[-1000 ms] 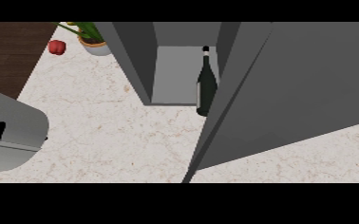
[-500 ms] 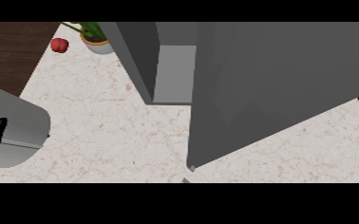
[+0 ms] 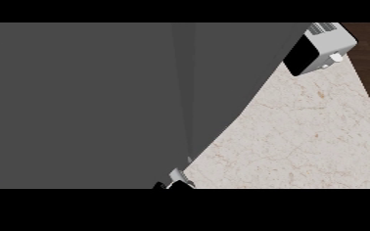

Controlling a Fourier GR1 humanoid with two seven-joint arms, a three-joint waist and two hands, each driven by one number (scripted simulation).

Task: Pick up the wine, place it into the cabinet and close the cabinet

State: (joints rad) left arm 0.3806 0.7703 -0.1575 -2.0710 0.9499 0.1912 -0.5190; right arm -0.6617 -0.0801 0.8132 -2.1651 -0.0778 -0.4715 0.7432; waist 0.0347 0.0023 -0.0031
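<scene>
robot hand (image 3: 172,184) barely shows at the lower edge, grip unclear, touching the grey cabinet door (image 3: 108,103).

A white appliance (image 3: 319,49) with a black face sits on the marble counter (image 3: 296,142).

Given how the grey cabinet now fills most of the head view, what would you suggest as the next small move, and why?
Probably a further push on the cabinet door to keep swinging it shut. The grey panels fill the view with no opening or wine bottle showing, only a narrow seam, but the door is still partly open. A hand shows only partly at the lower edge, against the cabinet's corner; which hand it is cannot be told.
</scene>
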